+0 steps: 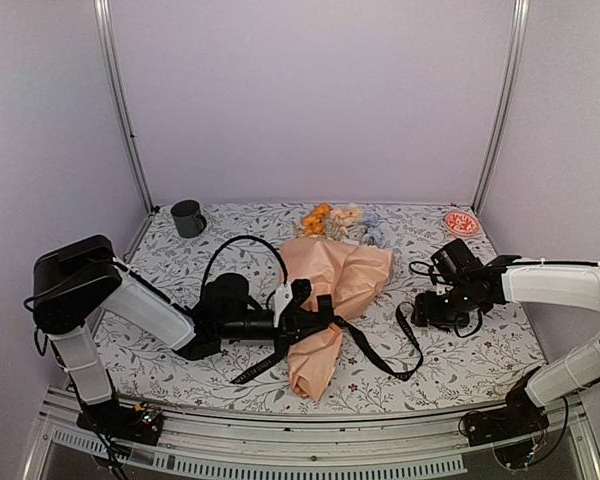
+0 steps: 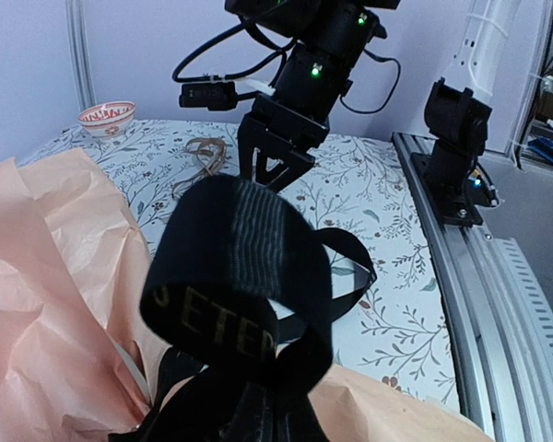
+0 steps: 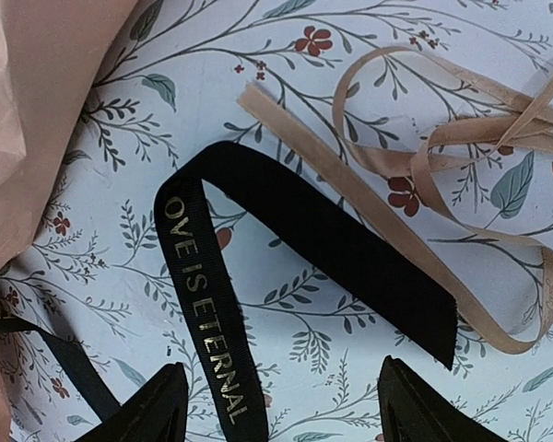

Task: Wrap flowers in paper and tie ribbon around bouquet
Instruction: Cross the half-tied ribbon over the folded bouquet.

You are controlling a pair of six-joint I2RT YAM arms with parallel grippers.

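1. The bouquet [image 1: 330, 300] lies in the middle of the table [image 1: 180, 260]. Its thin end points to the near edge, and the flowers [image 1: 340, 222] stick out at the far end
2. The peach paper [image 1: 325, 275] is already rolled around the stems like a cone
3. The left gripper [image 1: 298, 322] is at the middle of the cone. Its jaws are closed, and they seem to pinch the black ribbon [image 1: 372, 357] there. In the left wrist view the ribbon [image 2: 230, 249] stands up in a loop right above them
4. From the cone, the ribbon runs out over the table to the right side, where it bends back
5. The right gripper [image 1: 427, 310] hangs over that loose part and is much nearer to it than the left one. Its jaws stand wide apart and hold nothing
6. In the right wrist view the ribbon [image 3: 323, 239] lies flat just ahead of the right gripper [image 3: 281, 410], folded into a bend. One strip slants across and ends close to one finger, and the strip with gold letters runs down near the other finger
7. A tan cord [image 3: 424, 157] lies just beside the ribbon's end, so the jaws could grab it by mistake
8. The next job is likely to go down and close on the black strip only
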